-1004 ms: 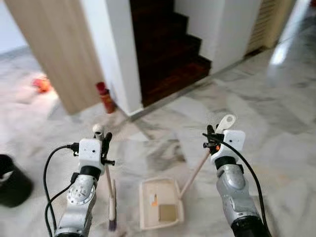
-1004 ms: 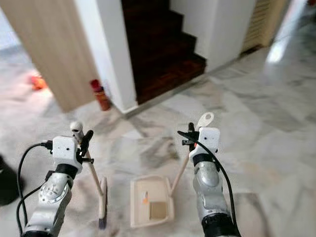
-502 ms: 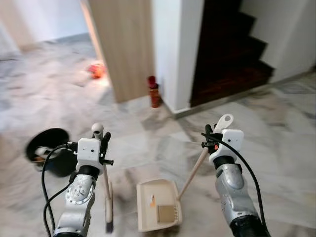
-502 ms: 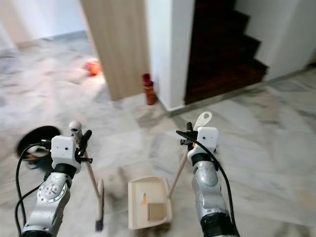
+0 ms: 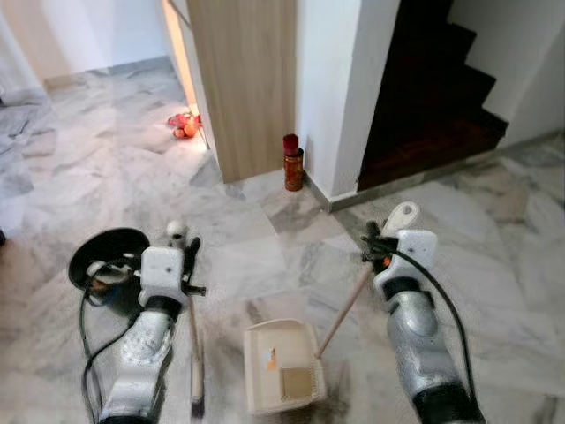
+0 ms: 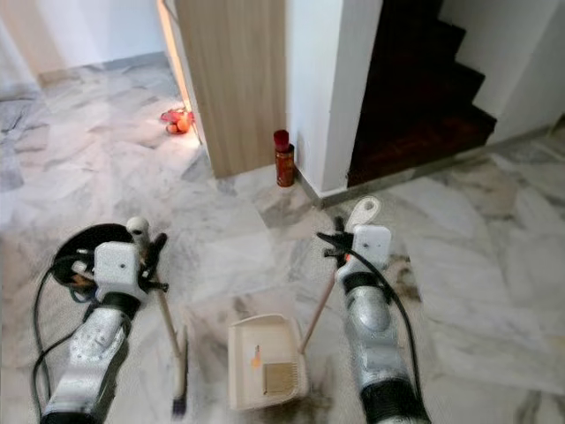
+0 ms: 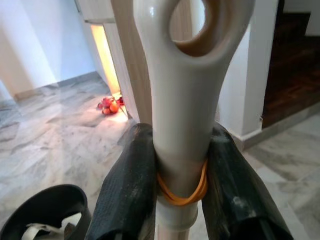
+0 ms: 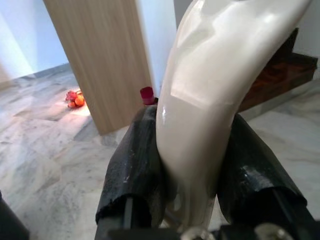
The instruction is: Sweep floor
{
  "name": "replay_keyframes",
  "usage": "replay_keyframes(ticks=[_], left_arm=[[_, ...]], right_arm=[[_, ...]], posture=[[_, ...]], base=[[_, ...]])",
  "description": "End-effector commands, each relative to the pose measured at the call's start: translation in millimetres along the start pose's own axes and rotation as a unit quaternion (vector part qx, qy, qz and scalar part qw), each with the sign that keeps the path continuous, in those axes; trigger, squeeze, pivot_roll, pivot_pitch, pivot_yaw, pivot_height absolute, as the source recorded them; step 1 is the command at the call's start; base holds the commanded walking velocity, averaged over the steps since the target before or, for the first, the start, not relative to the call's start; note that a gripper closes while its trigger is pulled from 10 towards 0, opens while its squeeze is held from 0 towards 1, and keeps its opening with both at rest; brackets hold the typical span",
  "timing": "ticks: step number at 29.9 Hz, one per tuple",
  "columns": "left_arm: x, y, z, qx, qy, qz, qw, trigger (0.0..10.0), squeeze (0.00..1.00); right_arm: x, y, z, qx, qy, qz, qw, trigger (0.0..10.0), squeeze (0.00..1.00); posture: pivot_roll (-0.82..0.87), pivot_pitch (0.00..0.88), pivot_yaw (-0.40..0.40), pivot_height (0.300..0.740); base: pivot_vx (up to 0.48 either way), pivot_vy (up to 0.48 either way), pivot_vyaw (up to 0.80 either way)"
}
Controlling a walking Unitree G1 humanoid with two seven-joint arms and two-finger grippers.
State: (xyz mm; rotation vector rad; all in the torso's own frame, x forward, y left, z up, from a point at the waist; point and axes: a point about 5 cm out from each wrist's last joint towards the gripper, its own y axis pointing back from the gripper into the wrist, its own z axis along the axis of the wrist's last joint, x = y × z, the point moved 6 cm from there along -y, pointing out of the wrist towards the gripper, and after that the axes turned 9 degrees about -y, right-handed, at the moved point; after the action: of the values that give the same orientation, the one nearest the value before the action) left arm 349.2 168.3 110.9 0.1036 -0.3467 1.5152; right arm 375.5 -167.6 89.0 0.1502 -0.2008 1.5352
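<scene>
Both fingers (image 7: 129,190) of the left gripper (image 7: 181,195) pinch the cream handle of the broom (image 5: 193,344), just below the handle's loop end and over an orange rubber band (image 7: 182,194) wrapped around it. From the head cameras the broom hangs down from the left gripper to the marble floor (image 5: 132,194), its dark bristles touching the floor just left of the dustpan (image 5: 282,367). On the other side, the fingers (image 8: 135,165) of the right gripper (image 8: 192,165) press against both sides of the dustpan's long cream handle (image 5: 353,296), near its curved top end. That handle slants down and to the left to the dustpan, which sits flat on the floor between the two arms. Inside the pan lie a tan square piece (image 5: 297,382) and a small orange scrap (image 5: 274,357).

Left of the left arm stands a round black bin (image 5: 104,265) with some white rubbish in it. Farther off, a red can (image 5: 292,162) stands on the floor against the corner of a white wall (image 5: 340,79), beside a wooden panel (image 5: 247,71). A small red and orange heap (image 5: 184,126) lies on the floor left of the panel, in a patch of light. Dark wooden stairs (image 5: 433,97) rise on the right of the wall.
</scene>
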Motion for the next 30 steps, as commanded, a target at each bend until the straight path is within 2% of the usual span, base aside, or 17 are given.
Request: replay_keyframes(ticks=[1,24,30], left_arm=[[8.3,-1.9,5.4,-0.011,-0.007,0.008,1.0,10.0,0.0],[11.1,-2.1,5.6,-0.012,-0.01,0.011,1.0,10.0,0.0],[11.8,-2.3,5.4,-0.012,-0.011,0.01,1.0,10.0,0.0]], right_arm=[[14.7,-6.3,15.2,-0.028,-0.003,0.021,0.999,10.0,0.0],[18.2,-6.5,11.5,-0.022,-0.008,0.025,0.999,10.0,0.0],[19.6,-6.9,11.4,-0.023,-0.007,0.027,0.999,10.0,0.0]], posture=[[0.13,0.0,0.029,0.74],[0.15,0.0,0.03,0.74],[0.15,0.0,0.031,0.74]], base=[[0.0,0.368,0.66],[0.0,0.366,0.0],[0.0,0.368,0.55]])
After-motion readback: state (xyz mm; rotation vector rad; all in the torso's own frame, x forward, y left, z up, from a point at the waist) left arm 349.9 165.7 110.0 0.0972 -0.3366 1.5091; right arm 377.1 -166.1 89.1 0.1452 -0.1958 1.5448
